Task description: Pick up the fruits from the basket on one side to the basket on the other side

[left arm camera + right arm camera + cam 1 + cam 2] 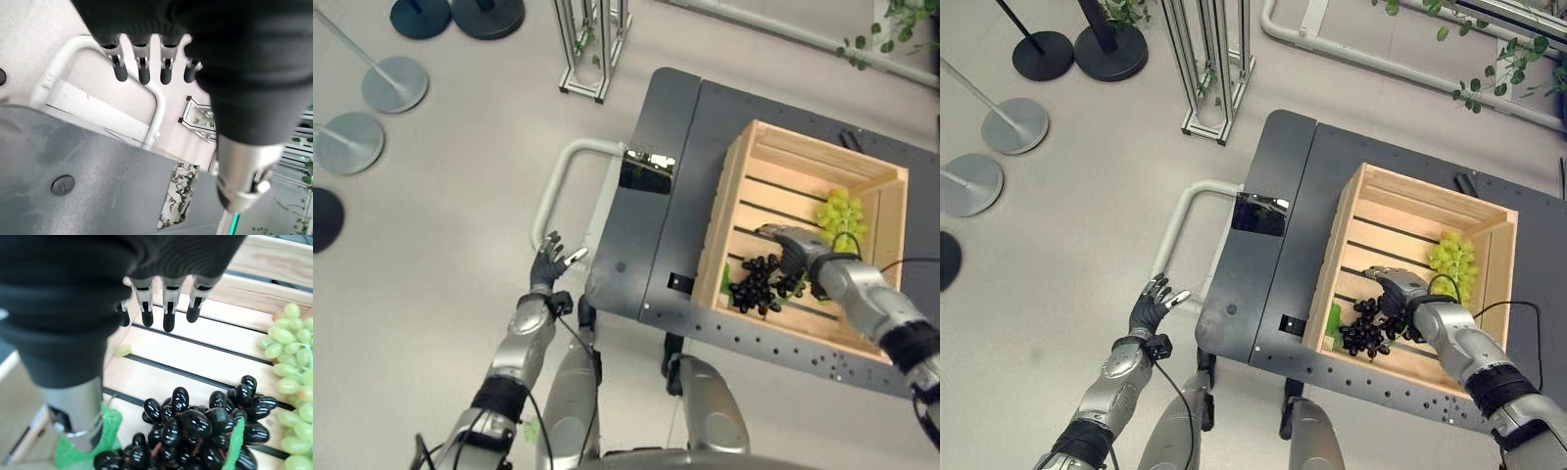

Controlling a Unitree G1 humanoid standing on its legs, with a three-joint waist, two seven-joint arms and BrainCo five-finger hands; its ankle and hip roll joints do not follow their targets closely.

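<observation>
You are reaching for the black grapes in the wooden crate.

Your right hand (1398, 290) is hovering just over the black grapes (195, 431) with fingers straight and spread, gripping nothing; the green grapes (840, 215) are lying beside them by the crate (732, 186) wall. Lower the palm onto the bunch and curl around the stem mass, not single berries. Your left hand (551, 262) is hanging open beside the cart (1263, 284).

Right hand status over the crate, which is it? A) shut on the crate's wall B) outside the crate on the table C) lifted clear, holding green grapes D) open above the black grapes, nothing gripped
D: the right hand hangs inside the wooden crate with straight fingers over the black grapes, gripping nothing; the green grapes lie beside it.
</observation>
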